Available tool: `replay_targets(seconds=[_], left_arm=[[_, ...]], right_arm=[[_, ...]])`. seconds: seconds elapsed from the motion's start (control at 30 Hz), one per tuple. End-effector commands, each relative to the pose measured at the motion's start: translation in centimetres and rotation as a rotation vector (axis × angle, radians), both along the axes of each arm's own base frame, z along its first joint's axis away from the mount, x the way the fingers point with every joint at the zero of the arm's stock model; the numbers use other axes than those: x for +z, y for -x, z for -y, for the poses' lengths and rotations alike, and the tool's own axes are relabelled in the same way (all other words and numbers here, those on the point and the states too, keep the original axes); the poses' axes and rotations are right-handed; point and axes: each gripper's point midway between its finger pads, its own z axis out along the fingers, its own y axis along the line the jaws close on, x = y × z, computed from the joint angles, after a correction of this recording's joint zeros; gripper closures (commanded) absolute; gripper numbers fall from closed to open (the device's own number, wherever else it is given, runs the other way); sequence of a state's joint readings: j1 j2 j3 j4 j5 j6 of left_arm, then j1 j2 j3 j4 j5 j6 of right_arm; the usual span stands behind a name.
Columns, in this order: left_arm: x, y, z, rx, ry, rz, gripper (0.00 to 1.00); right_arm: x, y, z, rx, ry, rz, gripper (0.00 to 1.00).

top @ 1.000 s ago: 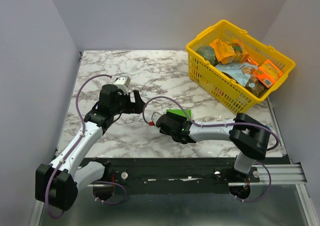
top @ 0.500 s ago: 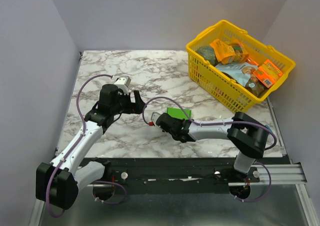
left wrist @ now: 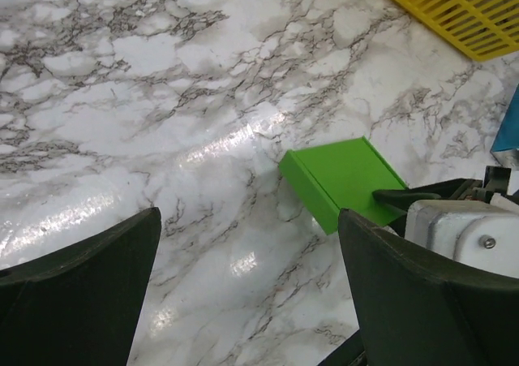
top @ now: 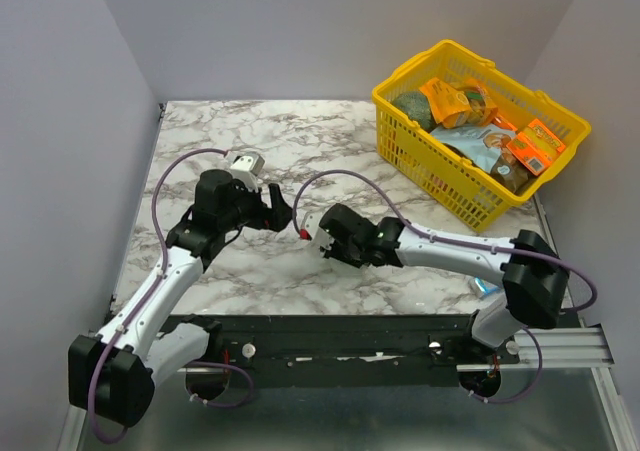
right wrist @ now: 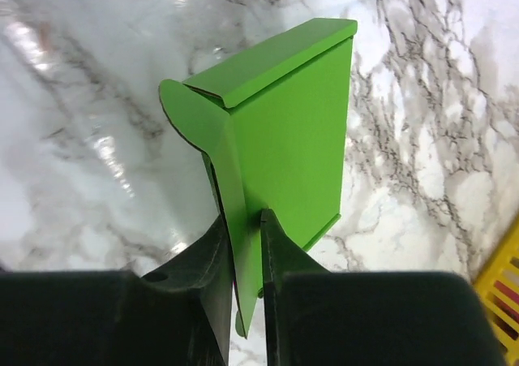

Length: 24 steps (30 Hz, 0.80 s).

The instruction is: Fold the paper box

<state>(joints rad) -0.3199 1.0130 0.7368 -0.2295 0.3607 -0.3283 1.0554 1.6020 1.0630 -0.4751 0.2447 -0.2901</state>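
The paper box (right wrist: 284,122) is bright green thin card, partly folded. It is held up off the marble table with one side wall standing up. My right gripper (right wrist: 243,216) is shut on that upright wall, one finger on each face. In the left wrist view the box (left wrist: 345,179) lies flat-topped to the right, with a right finger (left wrist: 405,195) on its far edge. In the top view the right gripper (top: 328,239) covers the box. My left gripper (top: 280,211) hangs a short way to the left of it, open and holding nothing (left wrist: 249,216).
A yellow plastic basket (top: 430,166) full of packaged goods stands at the back right, its corner also in the left wrist view (left wrist: 454,17). A blue-and-white pack (top: 485,287) lies near the table's front edge beside the right arm. Grey walls enclose the table.
My right gripper has closed on the green box's wall and shifted left and forward, so the box no longer shows in the top view. The left arm has barely moved.
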Motion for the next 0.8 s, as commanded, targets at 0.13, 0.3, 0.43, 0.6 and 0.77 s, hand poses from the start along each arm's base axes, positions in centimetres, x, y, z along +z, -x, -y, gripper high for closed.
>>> replay_targets(seconds=[0.13, 0.3, 0.43, 0.6, 0.77], left_arm=[[5.0, 3.1, 1.5, -0.219, 0.057, 0.278, 0.02], [7.3, 9.0, 4.8, -0.598, 0.207, 0.351, 0.02], [6.9, 9.9, 4.9, -0.637, 0.202, 0.314, 0.02], [6.1, 8.9, 4.0, -0.535, 0.151, 0.266, 0.02], [6.4, 8.2, 2.1, -0.375, 0.090, 0.290, 0.01]], right_arm=[[5.8, 5.5, 0.2, 0.075, -0.221, -0.362, 0.93], [8.9, 7.4, -0.3, 0.127, -0.373, -0.536, 0.94], [9.8, 7.3, 0.3, 0.108, -0.420, -0.555, 0.94], [8.9, 7.1, 0.3, 0.094, -0.417, -0.557, 0.94], [9.3, 6.4, 0.7, 0.098, -0.473, -0.576, 0.94]])
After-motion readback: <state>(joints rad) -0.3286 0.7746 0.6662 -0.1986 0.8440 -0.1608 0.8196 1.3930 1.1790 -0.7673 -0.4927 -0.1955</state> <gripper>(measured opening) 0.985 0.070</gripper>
